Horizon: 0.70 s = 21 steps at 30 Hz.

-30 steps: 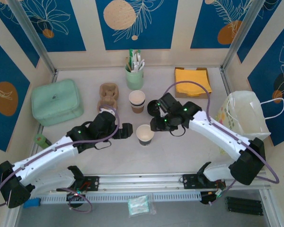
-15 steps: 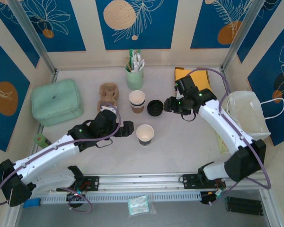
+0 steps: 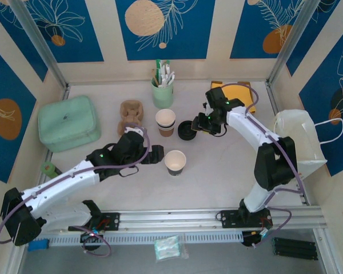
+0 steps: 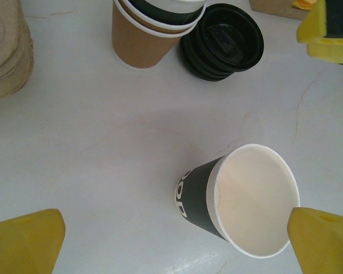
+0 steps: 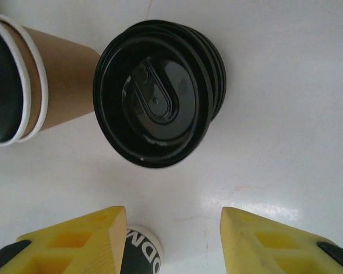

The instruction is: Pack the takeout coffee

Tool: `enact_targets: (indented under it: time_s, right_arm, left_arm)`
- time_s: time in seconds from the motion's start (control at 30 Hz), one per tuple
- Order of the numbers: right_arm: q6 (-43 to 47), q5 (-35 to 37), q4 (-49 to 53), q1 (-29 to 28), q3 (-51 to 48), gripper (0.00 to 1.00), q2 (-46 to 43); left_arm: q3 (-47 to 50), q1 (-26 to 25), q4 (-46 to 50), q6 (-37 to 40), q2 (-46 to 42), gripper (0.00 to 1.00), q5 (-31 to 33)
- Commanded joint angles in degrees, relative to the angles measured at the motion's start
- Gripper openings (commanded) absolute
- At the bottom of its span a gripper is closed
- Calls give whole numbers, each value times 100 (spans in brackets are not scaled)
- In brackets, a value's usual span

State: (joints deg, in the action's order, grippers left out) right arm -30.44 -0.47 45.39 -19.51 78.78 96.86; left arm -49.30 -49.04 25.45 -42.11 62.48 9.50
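The takeout coffee is in view. A single lidless dark paper cup stands mid-table, its base peeking in at the bottom of the right wrist view. My left gripper is wide open just left of it, one fingertip by its rim. A stack of black lids lies beside nested brown cups. My right gripper hovers open and empty right next to the lids.
A mint-green case sits at the left and a cardboard cup carrier behind my left gripper. At the back stand a green holder of packets and orange napkins. A white bag stands at the right edge.
My right gripper drew away from the single cup toward the back right, then came back left beside the lid stack. The left arm has hardly moved.
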Motion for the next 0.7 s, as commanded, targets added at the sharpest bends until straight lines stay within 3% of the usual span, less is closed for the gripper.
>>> enact_targets:
  time_s: [0.0,0.67]
  right_arm:
    - [-33,-118,-3,41,302,46,207]
    - [33,-36,102,193,1023,33,1435]
  left_arm:
    - [-179,-53,-156,104,87,99,32]
    - [-229,-53,-331,27,335,99,-53]
